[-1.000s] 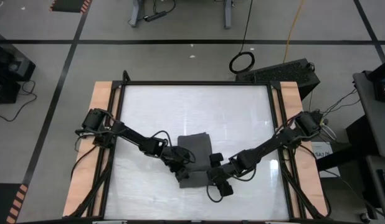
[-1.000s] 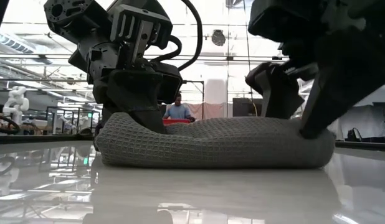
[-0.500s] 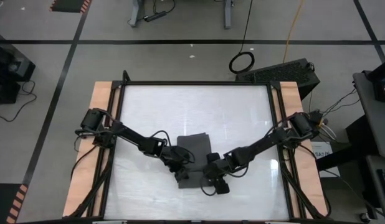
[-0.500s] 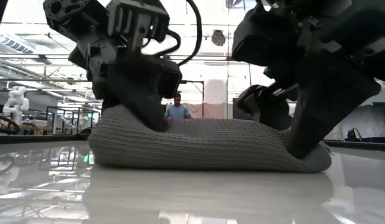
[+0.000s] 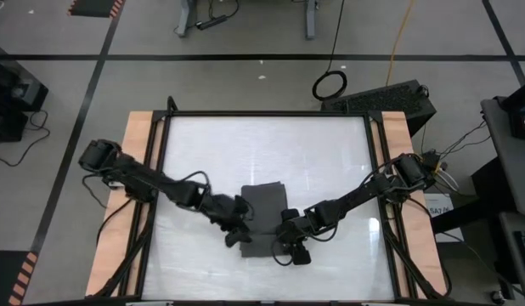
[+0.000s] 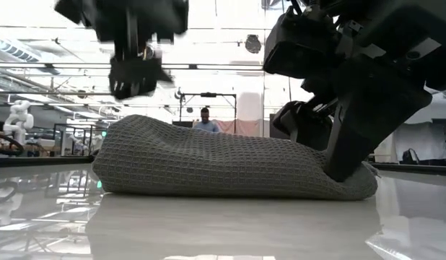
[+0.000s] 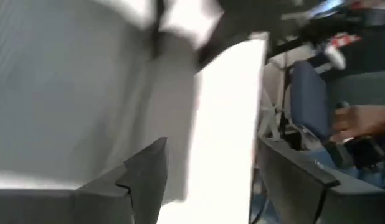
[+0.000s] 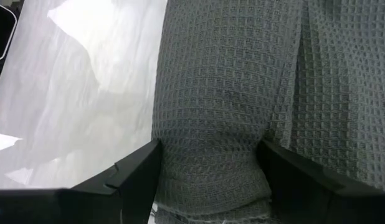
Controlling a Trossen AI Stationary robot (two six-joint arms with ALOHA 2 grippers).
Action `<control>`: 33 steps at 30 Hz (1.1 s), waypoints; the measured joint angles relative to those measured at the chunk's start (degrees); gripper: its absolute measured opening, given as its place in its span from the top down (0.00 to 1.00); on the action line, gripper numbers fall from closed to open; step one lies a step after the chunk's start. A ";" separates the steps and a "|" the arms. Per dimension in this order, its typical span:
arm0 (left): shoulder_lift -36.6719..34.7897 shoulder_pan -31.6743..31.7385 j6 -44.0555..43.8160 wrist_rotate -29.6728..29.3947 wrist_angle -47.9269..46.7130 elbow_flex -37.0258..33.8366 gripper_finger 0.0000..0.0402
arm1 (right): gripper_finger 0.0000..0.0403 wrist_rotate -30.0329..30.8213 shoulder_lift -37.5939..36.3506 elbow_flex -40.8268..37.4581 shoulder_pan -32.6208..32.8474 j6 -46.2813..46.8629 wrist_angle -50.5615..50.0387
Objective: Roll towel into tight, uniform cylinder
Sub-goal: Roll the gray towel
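Observation:
The dark grey towel lies near the middle of the white table. Its near part is rolled into a thick bundle that rests on the table. My right gripper is down at the bundle's right end, part open around it. My left gripper hangs open above the bundle's left end, clear of it in the low view. Nothing lies between its fingers in the left wrist view. My right gripper has the rolled bundle's right end between its two fingers, one on each side, and the cloth fills the gap. It comes slanting down from the table's right side, pointing along the bundle. The bundle lies on the table with this end pressed lower than the rest.
Wooden strips border the table's left and right sides. Bare tabletop lies all around the towel. In the low view a person stands far off in the room behind.
My left gripper has opened, let go of the towel's left end and risen clear of it, drawing back toward the table's left. The freed left end has puffed up. My right gripper has moved a little left and down along the bundle, flattening the right end.

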 joint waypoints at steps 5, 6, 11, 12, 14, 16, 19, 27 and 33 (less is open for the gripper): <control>0.76 -11.54 12.18 -15.82 7.39 0.04 0.39 | 0.36 -0.04 0.03 -0.01 -0.30 0.29 0.18; 1.81 -13.53 12.98 -18.74 7.47 0.04 0.39 | 0.36 -0.10 0.03 -0.01 -0.36 0.39 0.26; 6.84 -18.45 12.93 -24.68 10.20 -0.04 0.38 | 0.36 -0.22 0.06 -0.03 -0.39 0.50 0.82; 7.74 -18.75 12.94 -25.16 11.83 0.02 0.36 | 0.36 -0.25 0.08 -0.03 -0.37 0.65 0.91; 9.37 -19.21 12.54 -29.47 15.83 0.00 0.32 | 0.36 -0.28 0.08 -0.03 -0.37 0.83 0.91; 10.52 -19.31 12.10 -36.65 19.88 0.01 0.27 | 0.36 -0.34 0.08 -0.03 -0.38 1.06 0.95; 10.67 -17.80 17.28 -36.44 18.19 0.02 0.18 | 0.36 -0.86 0.08 -0.05 -0.39 2.10 1.04; 10.81 -16.79 21.10 -28.08 9.74 0.00 0.02 | 0.36 -1.34 0.08 -0.04 -0.42 3.39 1.10; 10.79 -19.11 35.64 -31.44 11.33 0.04 0.02 | 0.36 -1.53 0.08 -0.05 -0.52 3.41 1.08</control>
